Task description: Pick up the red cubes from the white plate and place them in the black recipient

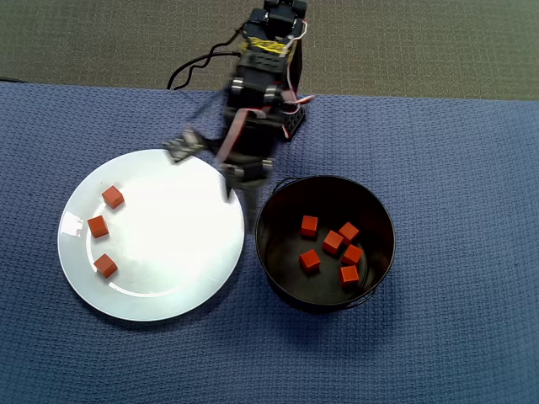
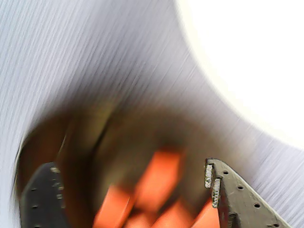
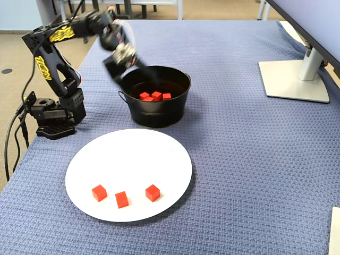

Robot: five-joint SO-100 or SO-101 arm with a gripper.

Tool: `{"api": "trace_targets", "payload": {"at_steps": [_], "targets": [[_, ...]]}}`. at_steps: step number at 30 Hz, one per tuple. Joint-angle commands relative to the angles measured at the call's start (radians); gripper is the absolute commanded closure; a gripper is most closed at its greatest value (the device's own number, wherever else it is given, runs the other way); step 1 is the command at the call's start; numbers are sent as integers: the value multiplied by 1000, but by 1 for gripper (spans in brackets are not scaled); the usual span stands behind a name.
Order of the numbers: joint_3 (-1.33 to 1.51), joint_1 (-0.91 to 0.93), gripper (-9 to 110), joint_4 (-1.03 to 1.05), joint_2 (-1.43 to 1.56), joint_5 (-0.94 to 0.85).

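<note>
Three red cubes (image 1: 105, 225) lie on the left part of the white plate (image 1: 177, 252); the fixed view shows them (image 3: 121, 199) near the plate's front edge (image 3: 159, 154). Several red cubes (image 1: 333, 242) lie inside the black pot (image 1: 274, 261), and are also visible in the fixed view (image 3: 155, 96). My gripper (image 1: 215, 181) hovers between the plate and the pot's rim, blurred by motion. In the wrist view the gripper (image 2: 128, 178) is open and empty, with the pot's blurred cubes (image 2: 159, 178) behind the jaws and the plate (image 2: 247, 57) at the upper right.
Everything stands on a blue woven cloth (image 1: 455, 168). The arm's base (image 3: 53, 117) sits at the left in the fixed view, with cables trailing off it. A monitor stand (image 3: 295, 79) is at the far right. The pot's wire handle (image 1: 366, 295) hangs on its outer side.
</note>
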Motion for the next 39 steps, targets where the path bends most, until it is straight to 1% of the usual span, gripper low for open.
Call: {"api": "trace_targets", "payload": {"at_steps": [1,4,5,6,8,11,16,20,25,35,39], "targets": [[120,273,71,-155,34,-347],[238,423,70,-311,9,-632],[273,462,70,-382,0,-695],[298,492,70,-439,-15,-744],[319,537,70,-485,-51,-831],[339,566,72,-549,-100,-896],[311,583,73,-634,-222,-933],[272,597,74,-647,-295,-950],[308,623,74,-735,-330,-992],[311,686,75,-753,-334,-1051],[319,726,75,-804,-359,-1083]]}}
